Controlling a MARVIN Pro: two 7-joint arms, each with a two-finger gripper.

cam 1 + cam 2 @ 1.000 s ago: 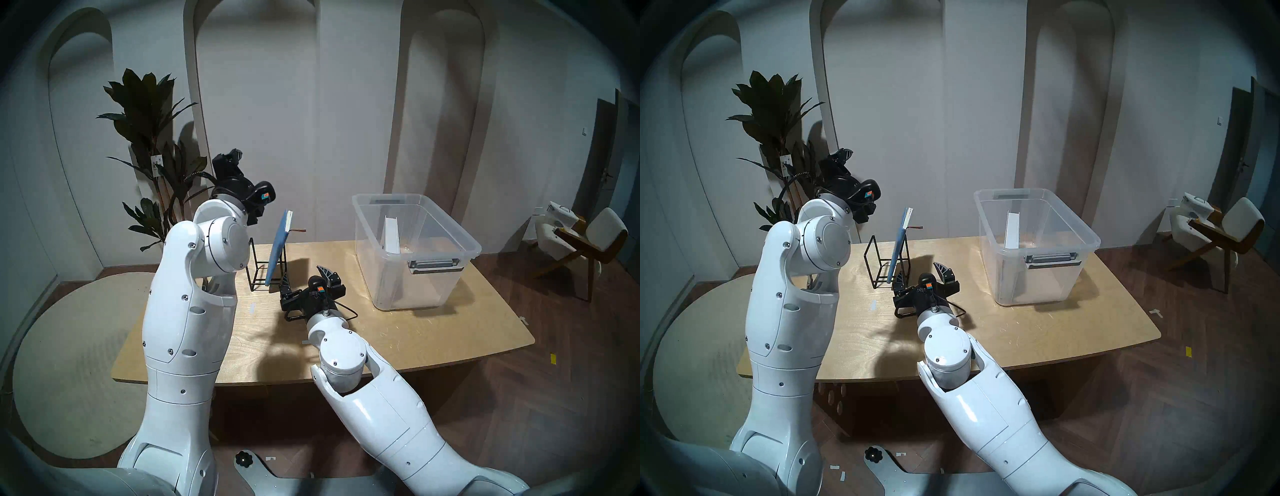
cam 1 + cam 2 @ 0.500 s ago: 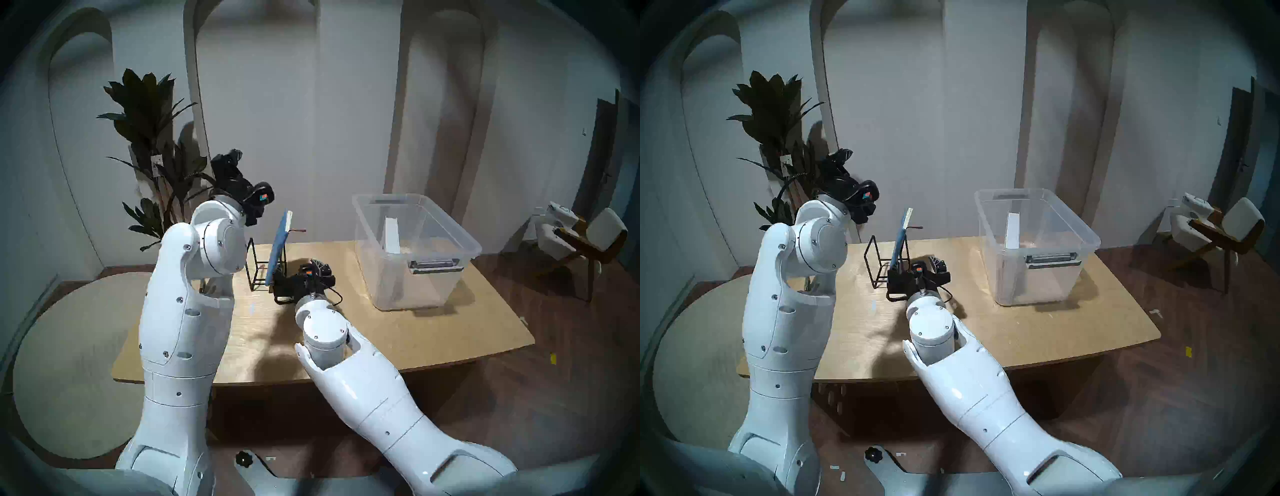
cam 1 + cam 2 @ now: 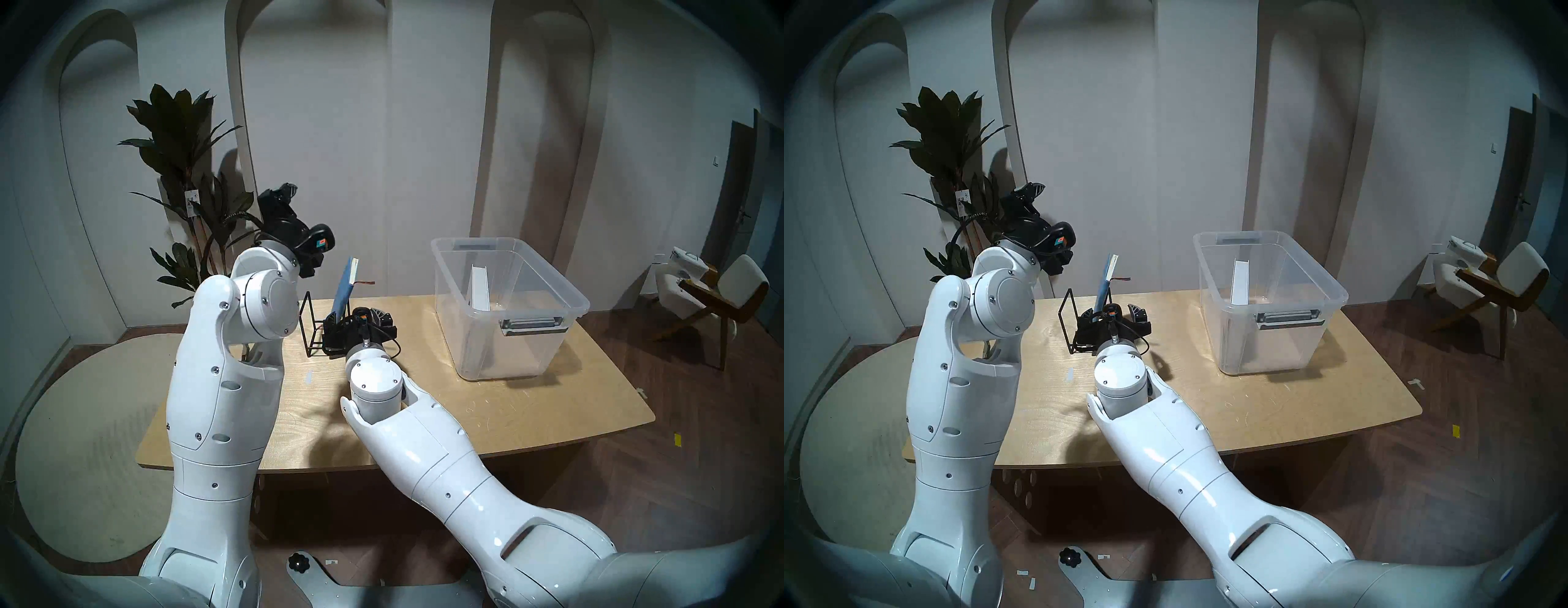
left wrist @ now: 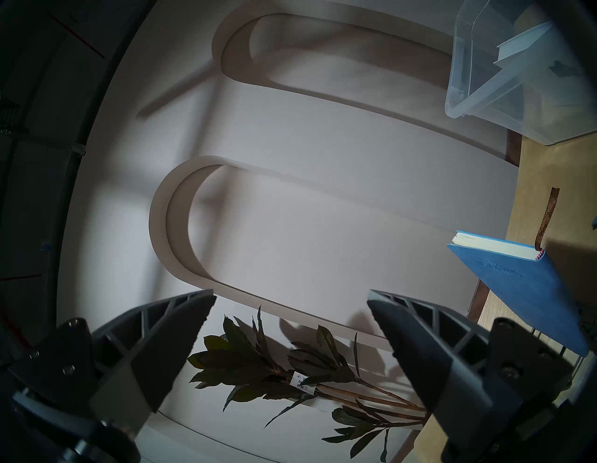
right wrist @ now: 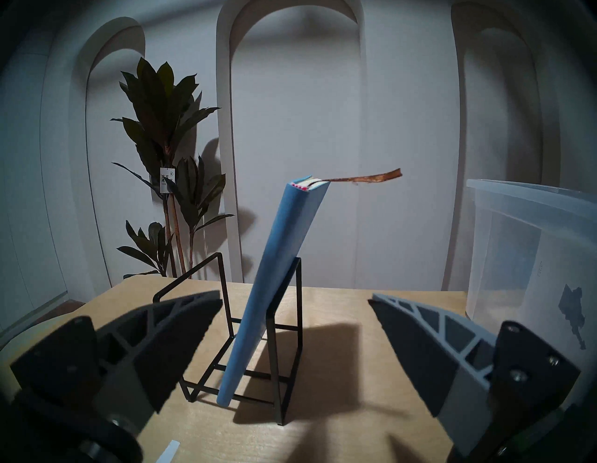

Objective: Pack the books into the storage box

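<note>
The blue book (image 3: 344, 288) with its reddish-brown ribbon leans upright in the black wire rack (image 3: 307, 322). It also shows in the right wrist view (image 5: 277, 274) and the left wrist view (image 4: 529, 297). My right gripper (image 3: 355, 316) is open, low over the table, facing the book's spine. The spine lines up between the open jaws (image 5: 294, 299), with no touch visible. The white book (image 3: 479, 284) stands on edge inside the clear storage box (image 3: 509, 348). My left gripper (image 3: 282, 189) is open and empty, raised above and left of the rack, pointing up at the wall (image 4: 290, 297).
The wooden table (image 3: 466, 416) carries the rack at the back left and the box at the back right. A potted plant (image 3: 186, 170) stands behind the left arm. A chair (image 3: 712, 288) stands far right. A white tape strip (image 3: 309, 377) lies on the table.
My right arm has swung left and forward from mid-table to the rack, its open gripper now lined up on the blue book. The left arm has barely moved.
</note>
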